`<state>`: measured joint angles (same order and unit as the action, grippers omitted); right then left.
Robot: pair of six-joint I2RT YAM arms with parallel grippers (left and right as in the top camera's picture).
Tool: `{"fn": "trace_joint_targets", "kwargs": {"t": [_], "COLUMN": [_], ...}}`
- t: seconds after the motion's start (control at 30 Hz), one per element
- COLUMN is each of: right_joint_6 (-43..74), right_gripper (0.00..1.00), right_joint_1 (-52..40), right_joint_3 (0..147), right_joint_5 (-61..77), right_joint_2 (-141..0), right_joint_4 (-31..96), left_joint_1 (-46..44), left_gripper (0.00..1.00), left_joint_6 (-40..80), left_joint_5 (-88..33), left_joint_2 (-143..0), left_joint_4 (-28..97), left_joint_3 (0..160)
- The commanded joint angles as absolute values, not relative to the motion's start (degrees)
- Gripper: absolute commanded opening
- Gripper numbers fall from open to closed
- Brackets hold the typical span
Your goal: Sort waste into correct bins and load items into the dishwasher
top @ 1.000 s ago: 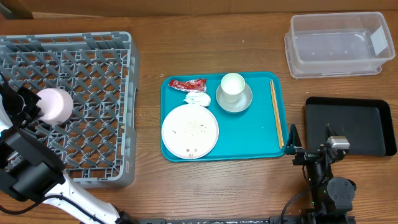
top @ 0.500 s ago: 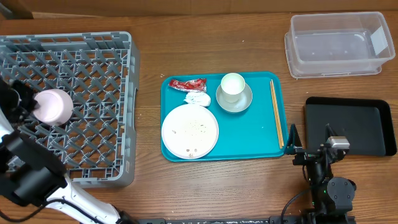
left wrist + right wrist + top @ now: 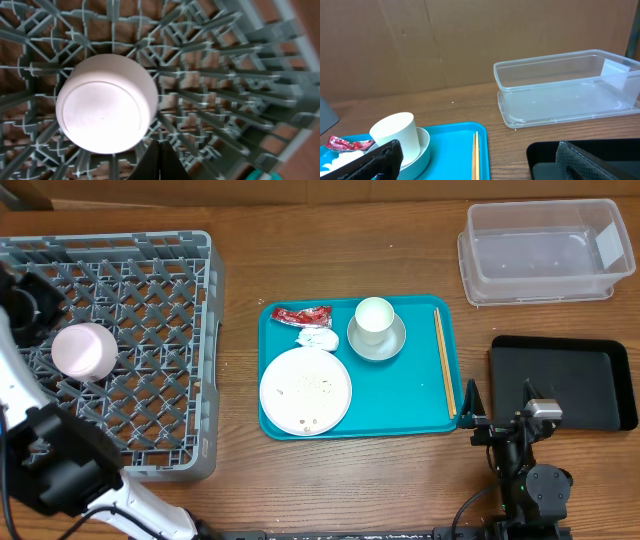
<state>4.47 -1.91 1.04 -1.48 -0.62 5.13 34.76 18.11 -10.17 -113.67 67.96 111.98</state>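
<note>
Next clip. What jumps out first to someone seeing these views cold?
A white bowl lies bottom up in the grey dish rack at the left. Mid-table, a teal tray holds a crumb-strewn plate, a cup in a grey bowl, a red wrapper and chopsticks. A clear tub and a black tray stand at the right.

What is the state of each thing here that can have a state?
small white bowl, in the dish rack, not held
white cup, upright inside the grey bowl
white plate, flat on teal tray, crumbs on it
clear tub, no waste inside
black tray, no waste inside
left end effector, shut, empty
right end effector, open, empty
</note>
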Motion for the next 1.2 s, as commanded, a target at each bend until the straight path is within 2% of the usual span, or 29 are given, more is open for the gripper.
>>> {"fn": "trace_joint_targets", "kwargs": {"t": [0.0, 0.33, 1.17], "right_joint_6": [4.7, 4.7, 4.7], "right_gripper": [1.0, 1.0, 1.0], "right_joint_1": [-1.8, -1.7, -1.7], "right_joint_3": [0.4, 0.4, 0.4], "right_joint_5": [-1.4, -1.4, -1.4], "right_joint_2": [-0.2, -0.2, -0.2], "right_joint_4": [4.8, 4.8, 4.8], "left_joint_1": [33.1, 33.3, 33.4], "left_gripper": [0.04, 0.04, 0.04], "left_joint_6": [18.7, 18.9, 18.9], "left_joint_5": [-3.3, 3.9, 3.0], "left_joint_2": [-118.1, -120.4, -120.7], "left_joint_4": [68.2, 68.1, 61.1], "left_joint_3": [112.2, 112.2, 106.6]}}
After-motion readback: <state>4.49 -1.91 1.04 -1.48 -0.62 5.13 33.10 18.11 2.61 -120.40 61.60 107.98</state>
